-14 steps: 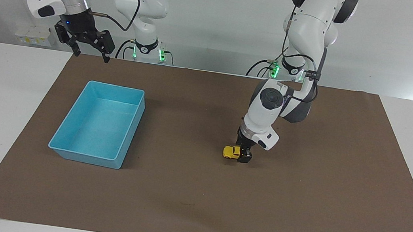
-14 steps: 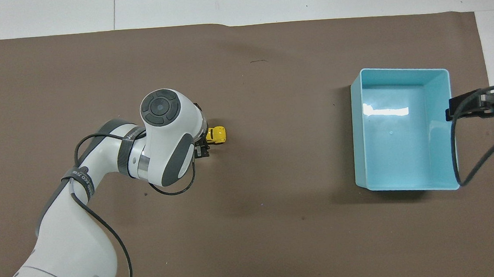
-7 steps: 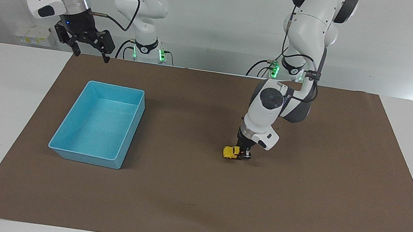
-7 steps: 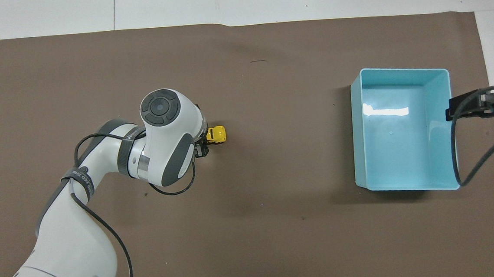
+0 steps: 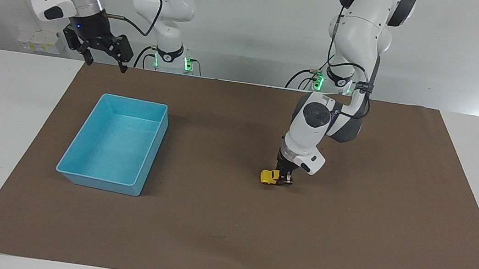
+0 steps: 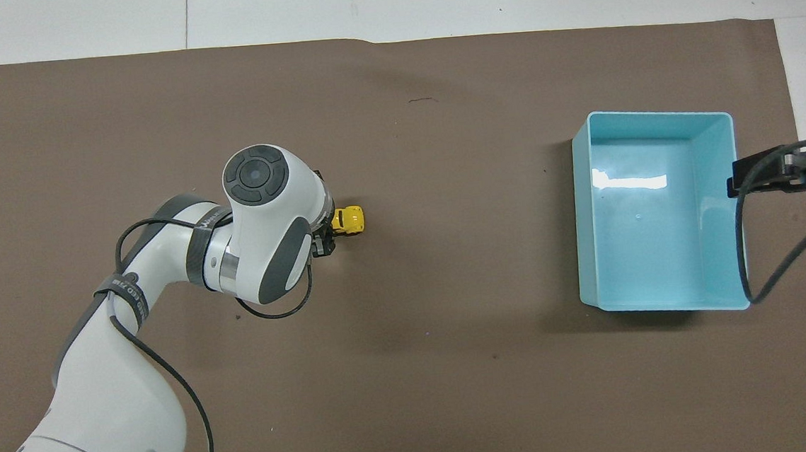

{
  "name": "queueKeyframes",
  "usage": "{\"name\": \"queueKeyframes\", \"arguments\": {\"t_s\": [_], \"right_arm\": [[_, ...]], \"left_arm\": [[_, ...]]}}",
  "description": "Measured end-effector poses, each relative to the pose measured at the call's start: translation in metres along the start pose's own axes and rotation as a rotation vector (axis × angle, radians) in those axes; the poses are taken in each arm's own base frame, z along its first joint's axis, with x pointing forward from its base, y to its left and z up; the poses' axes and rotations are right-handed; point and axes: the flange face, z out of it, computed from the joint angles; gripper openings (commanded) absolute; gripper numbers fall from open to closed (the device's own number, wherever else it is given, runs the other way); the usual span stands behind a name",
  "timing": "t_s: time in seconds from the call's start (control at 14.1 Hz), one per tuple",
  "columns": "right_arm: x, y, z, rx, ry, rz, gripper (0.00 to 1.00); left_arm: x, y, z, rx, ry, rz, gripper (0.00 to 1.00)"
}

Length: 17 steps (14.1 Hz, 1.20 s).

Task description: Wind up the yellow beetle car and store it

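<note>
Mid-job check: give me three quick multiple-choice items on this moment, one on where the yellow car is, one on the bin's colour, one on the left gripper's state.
1. Where is the yellow beetle car?
A. Inside the bin
B. On the brown mat, at the left gripper's tips
C. On the bare white table

2. What colour is the bin?
A. Light blue
B. Red
C. Green

3. What is the left gripper doing?
A. Hanging wide open over the bin
B. Out of view
C. Shut on the car's rear end

Answers:
1 B: the car sits low on the brown mat, well apart from the bin, toward the left arm's end.
2 A: its walls and floor are light blue, and it holds nothing.
3 C: its fingertips clamp the car's end, while the right gripper waits open, raised near the bin's end of the table.
</note>
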Motion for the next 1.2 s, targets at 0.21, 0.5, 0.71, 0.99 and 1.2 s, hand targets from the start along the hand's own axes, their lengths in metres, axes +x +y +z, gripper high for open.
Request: {"name": "queueKeyframes", "arguments": {"t_s": [0.21, 0.5, 0.71, 0.99, 1.2], "right_arm": [[0.000, 0.000, 0.000, 0.000, 0.000, 0.000, 1.00], [0.000, 0.000, 0.000, 0.000, 0.000, 0.000, 1.00], [0.000, 0.000, 0.000, 0.000, 0.000, 0.000, 1.00], [0.000, 0.000, 0.000, 0.000, 0.000, 0.000, 1.00], [0.000, 0.000, 0.000, 0.000, 0.000, 0.000, 1.00]], "left_arm": [[0.025, 0.005, -0.002, 0.009, 0.007, 0.012, 0.00], [0.062, 0.013, -0.005, 0.020, 0.015, 0.016, 0.00], [0.081, 0.018, -0.007, 0.026, 0.018, 0.006, 0.01], [0.090, 0.020, -0.008, 0.030, 0.019, -0.001, 0.98], [0.099, 0.022, -0.003, 0.058, 0.034, -0.005, 1.00]]}}
